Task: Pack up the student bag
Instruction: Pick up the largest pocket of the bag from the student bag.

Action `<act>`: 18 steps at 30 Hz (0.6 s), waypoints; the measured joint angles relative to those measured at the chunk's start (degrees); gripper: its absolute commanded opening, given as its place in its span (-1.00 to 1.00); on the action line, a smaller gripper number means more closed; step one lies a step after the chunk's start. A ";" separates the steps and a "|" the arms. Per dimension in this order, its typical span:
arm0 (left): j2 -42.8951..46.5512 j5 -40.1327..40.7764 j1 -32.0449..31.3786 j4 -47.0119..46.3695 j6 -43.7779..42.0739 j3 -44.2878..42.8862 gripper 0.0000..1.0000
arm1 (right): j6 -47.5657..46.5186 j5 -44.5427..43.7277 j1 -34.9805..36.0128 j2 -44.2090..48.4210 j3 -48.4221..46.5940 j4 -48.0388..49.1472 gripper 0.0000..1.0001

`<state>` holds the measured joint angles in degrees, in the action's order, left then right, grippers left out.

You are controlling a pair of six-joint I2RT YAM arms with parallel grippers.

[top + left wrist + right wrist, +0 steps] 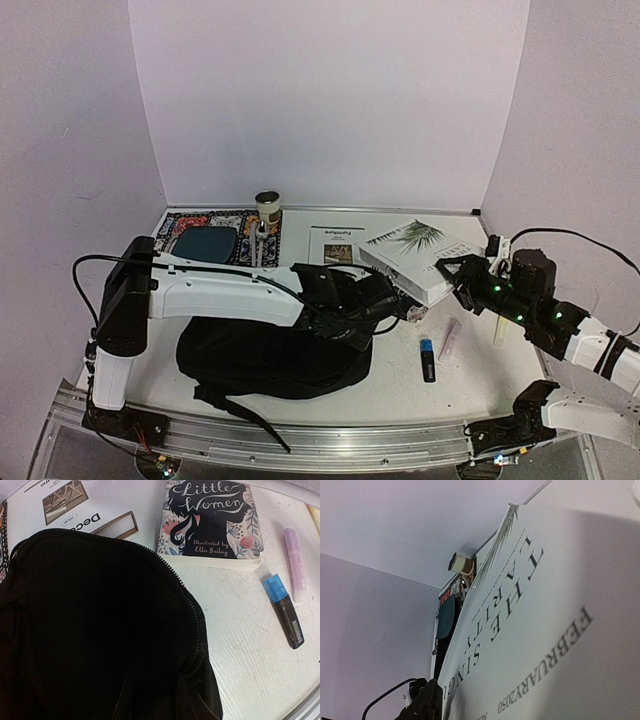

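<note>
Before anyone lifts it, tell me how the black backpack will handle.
The student bag will probably flop, not hold shape: its fabric lies slumped on the table. Its mouth likely sags shut unless held, as the zippered rim curves loosely. A trailing strap may snag.

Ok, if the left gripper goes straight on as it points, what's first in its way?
Likely the Little Women book, lying just past the student bag's open rim; depth is unclear.

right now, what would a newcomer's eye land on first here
The floppy black student bag sprawls at the near centre of the table, under the left arm. Behind it to the right, the right claw appears to grip a big white book, held at a tilt.
</note>
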<state>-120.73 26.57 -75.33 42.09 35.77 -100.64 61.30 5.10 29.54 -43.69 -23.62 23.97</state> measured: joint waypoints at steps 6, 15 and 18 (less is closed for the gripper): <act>0.55 -0.10 0.13 0.33 0.00 1.03 -0.30 | 0.00 0.04 0.00 -0.58 -0.02 0.00 -0.03; 0.57 -4.19 0.50 0.43 0.22 0.98 0.10 | 0.00 0.07 0.00 -0.65 -0.02 0.00 -0.03; 0.57 -5.37 0.51 0.42 0.07 0.96 0.28 | 0.00 0.07 0.00 -0.64 -0.02 0.00 -0.02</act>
<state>-120.16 21.21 -74.82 42.50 35.84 -99.68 61.30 5.17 29.54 -44.33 -23.64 23.97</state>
